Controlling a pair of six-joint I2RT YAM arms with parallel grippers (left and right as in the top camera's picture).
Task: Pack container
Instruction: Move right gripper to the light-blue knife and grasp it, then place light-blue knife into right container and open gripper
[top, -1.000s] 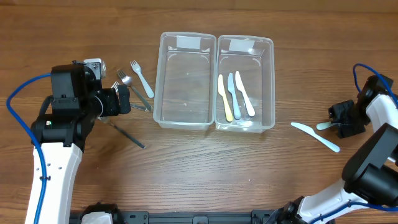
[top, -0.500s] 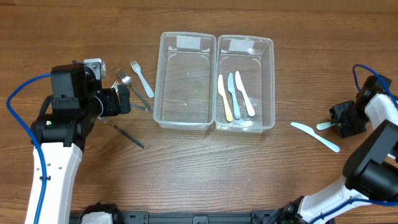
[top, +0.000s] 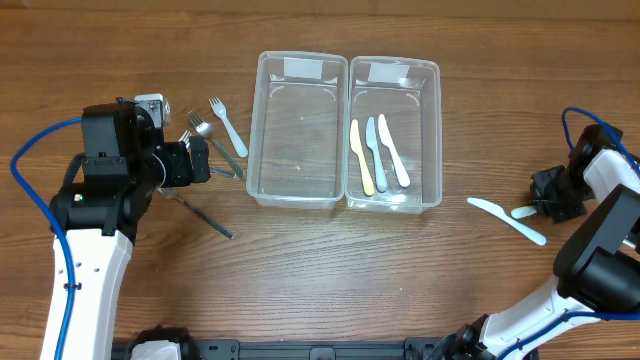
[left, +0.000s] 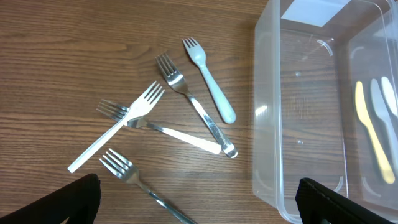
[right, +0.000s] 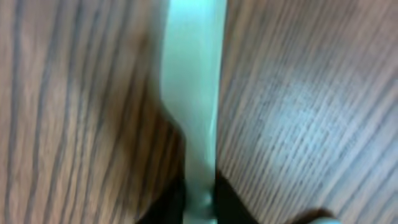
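Note:
Two clear plastic containers stand side by side. The left one is empty and also shows in the left wrist view. The right one holds three plastic knives. Several forks lie left of the containers, metal and plastic. My left gripper hovers open above them, with nothing between its fingers. My right gripper is low at the table's right side, shut on a pale green plastic knife. A pale blue knife lies beside it.
The wooden table runs around the containers. Blue cables loop by the left arm and the right arm. A dark-handled utensil lies below the left gripper.
My right gripper has shifted slightly right and down with the pale green knife, closer to the table. The left arm and forks have not moved.

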